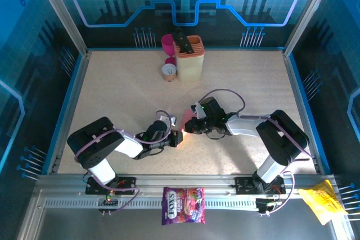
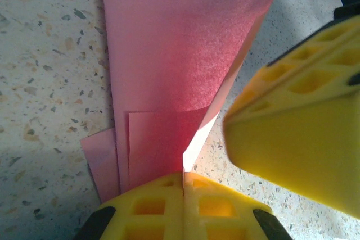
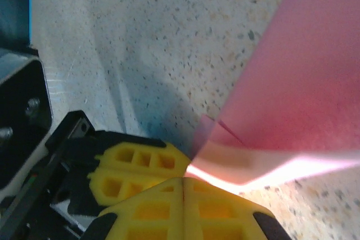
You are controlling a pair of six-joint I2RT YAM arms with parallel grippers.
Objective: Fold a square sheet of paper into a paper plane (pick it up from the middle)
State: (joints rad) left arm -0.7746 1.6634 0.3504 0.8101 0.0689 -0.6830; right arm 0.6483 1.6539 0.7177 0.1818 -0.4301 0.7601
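The square sheet of paper [image 1: 187, 117] is salmon pink and folded into long overlapping layers [image 2: 180, 54]. It lies mid-table between the two arms, one flap curling upward. My left gripper [image 2: 183, 176] is shut on the sheet's near end, and the paper runs out from between the yellow fingers. From the other side, my right gripper [image 3: 184, 180] is shut with the paper's bright edge [image 3: 242, 167] passing beyond its fingertips. The two grippers meet almost tip to tip [image 1: 183, 131]. The right fingers [image 2: 298, 133] stand beside the paper's right edge.
At the back of the table stand a cream and orange box [image 1: 189, 57], a magenta cup [image 1: 167, 42] and a small round tin [image 1: 169, 71]. A purple candy bag [image 1: 183, 205] and a yellow bag [image 1: 322, 202] lie on the front rail.
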